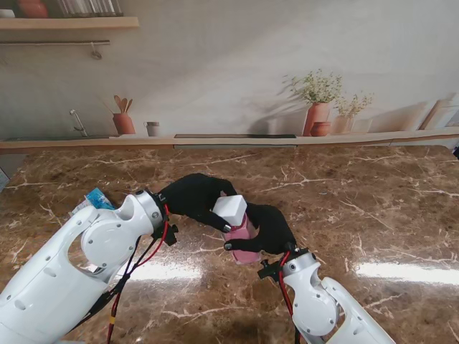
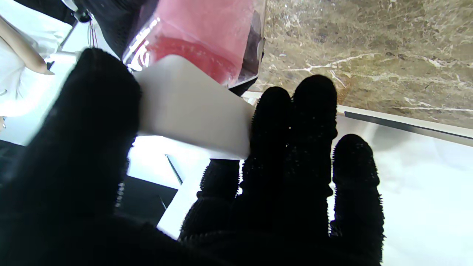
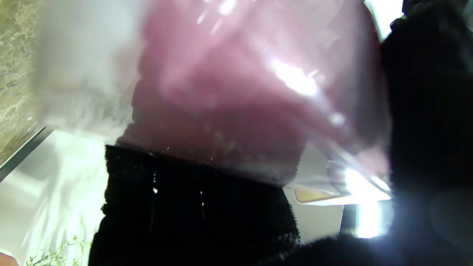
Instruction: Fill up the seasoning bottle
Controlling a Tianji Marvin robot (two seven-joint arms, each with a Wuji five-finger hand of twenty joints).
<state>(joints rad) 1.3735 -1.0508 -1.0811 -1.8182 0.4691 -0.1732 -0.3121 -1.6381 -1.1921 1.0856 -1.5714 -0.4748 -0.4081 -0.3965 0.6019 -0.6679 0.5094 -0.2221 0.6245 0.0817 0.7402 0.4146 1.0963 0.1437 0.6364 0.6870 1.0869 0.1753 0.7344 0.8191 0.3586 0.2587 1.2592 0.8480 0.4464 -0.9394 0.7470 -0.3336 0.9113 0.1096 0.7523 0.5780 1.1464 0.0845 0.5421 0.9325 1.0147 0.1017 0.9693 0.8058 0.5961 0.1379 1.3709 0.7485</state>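
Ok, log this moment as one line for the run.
left hand: shut on white cap | right hand: shut on pink bottle | bottle: tilted | blue packet: table, left

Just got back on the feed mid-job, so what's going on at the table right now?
Both hands are on the seasoning bottle, a clear bottle with pink-red contents held over the middle of the marble table. The right hand is wrapped around its body, and the left hand grips its white square cap between thumb and fingers. The cap sits on the bottle; whether it is being loosened or tightened cannot be told. A blue packet lies by the left arm.
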